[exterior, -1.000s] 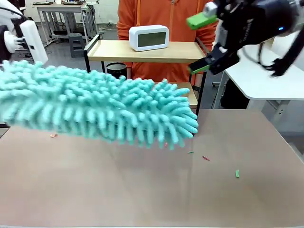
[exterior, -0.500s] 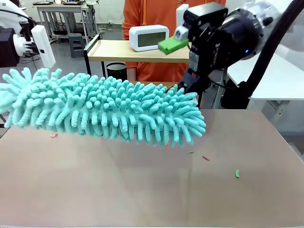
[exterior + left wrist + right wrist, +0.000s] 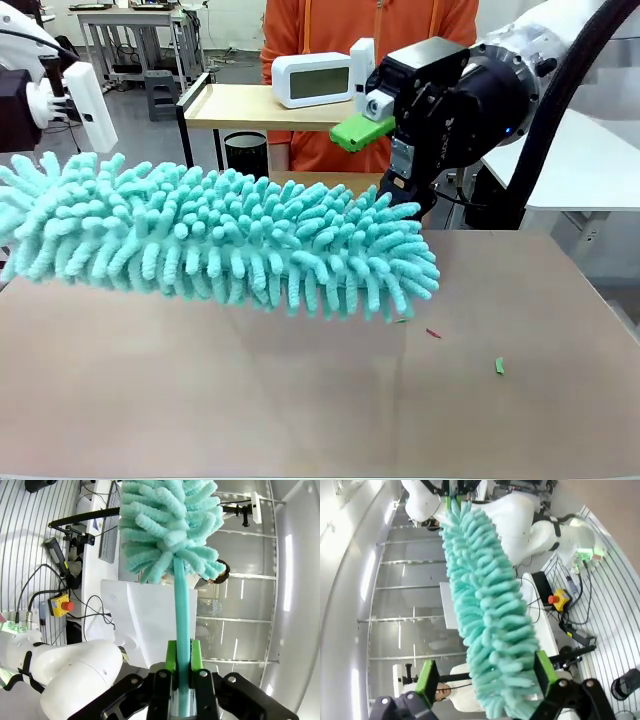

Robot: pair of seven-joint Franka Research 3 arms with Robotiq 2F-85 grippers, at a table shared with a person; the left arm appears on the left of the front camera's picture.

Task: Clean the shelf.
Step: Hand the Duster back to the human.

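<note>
My left tool (image 3: 183, 680) is pressed together on the teal duster's handle (image 3: 182, 630). My right tool (image 3: 485, 680) has swung in over the last second, and its spread jaws now straddle the duster (image 3: 230, 240) tip, not gripping. The shelf (image 3: 230, 105) stands beyond both tools, its 2 boards not yet dusted; a handover looks likely.

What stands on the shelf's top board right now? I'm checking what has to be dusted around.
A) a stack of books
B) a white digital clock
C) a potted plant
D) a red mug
B: the white digital clock sits on the top board of the shelf, behind the teal duster.
</note>
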